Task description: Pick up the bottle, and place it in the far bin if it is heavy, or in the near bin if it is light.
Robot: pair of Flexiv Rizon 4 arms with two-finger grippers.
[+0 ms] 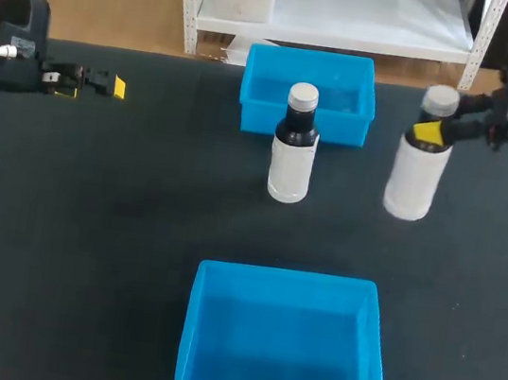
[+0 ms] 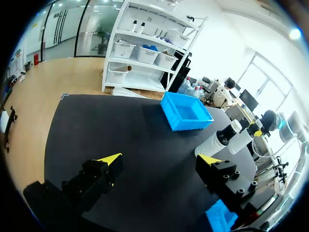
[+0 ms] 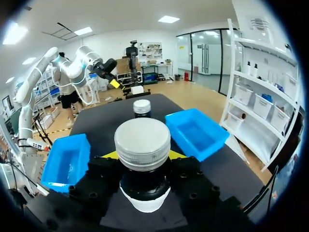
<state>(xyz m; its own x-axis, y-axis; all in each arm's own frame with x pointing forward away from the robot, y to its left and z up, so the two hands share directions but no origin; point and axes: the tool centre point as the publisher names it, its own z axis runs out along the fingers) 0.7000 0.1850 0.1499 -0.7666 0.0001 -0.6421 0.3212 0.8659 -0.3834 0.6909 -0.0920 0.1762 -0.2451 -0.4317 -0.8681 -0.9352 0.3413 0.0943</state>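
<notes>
1. The near bin (image 1: 289, 277) sits at the front of the bench (image 1: 115, 227).
2. Behind it to the right, the bottle (image 1: 415, 181) is upright, its long axis vertical and its cap up. The right claw (image 1: 432, 132) pinches its neck just under the cap.
3. A second bottle (image 1: 291, 162) stands upright near the middle, apart from the first.
4. The far bin (image 1: 256, 114) lies behind and left of the held bottle.
5. The left claw (image 2: 159, 160) is spread, holds nothing and is well apart, so the right arm is nearer.
</notes>
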